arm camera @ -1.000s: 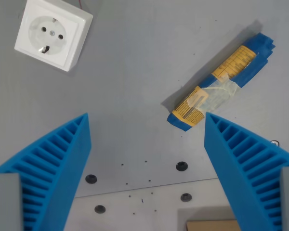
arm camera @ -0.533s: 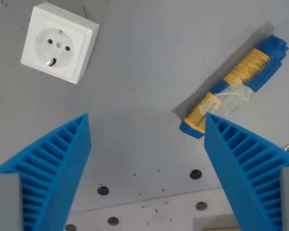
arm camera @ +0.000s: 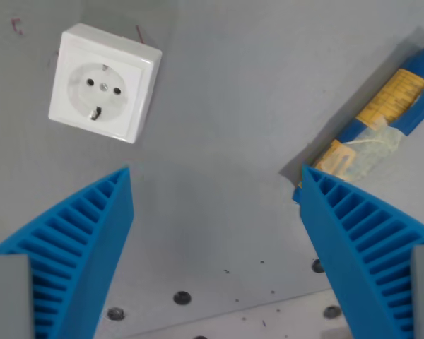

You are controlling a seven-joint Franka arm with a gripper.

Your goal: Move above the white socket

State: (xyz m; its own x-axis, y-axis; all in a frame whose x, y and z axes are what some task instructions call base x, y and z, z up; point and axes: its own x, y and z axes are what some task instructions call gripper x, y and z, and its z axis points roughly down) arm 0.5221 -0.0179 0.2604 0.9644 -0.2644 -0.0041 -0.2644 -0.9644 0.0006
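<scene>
Glossy plastic socket [arm camera: 104, 82] — matt table [arm camera: 219, 127]

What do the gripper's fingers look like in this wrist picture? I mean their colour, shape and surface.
The gripper has two bright blue fingers, one at each lower corner of the picture. Each is wedge-shaped and narrows to a point. Their outer faces carry a row of parallel ribs, like a ladder. At the bottom corners each finger joins a plain grey block. No cables or markings are visible.
</scene>
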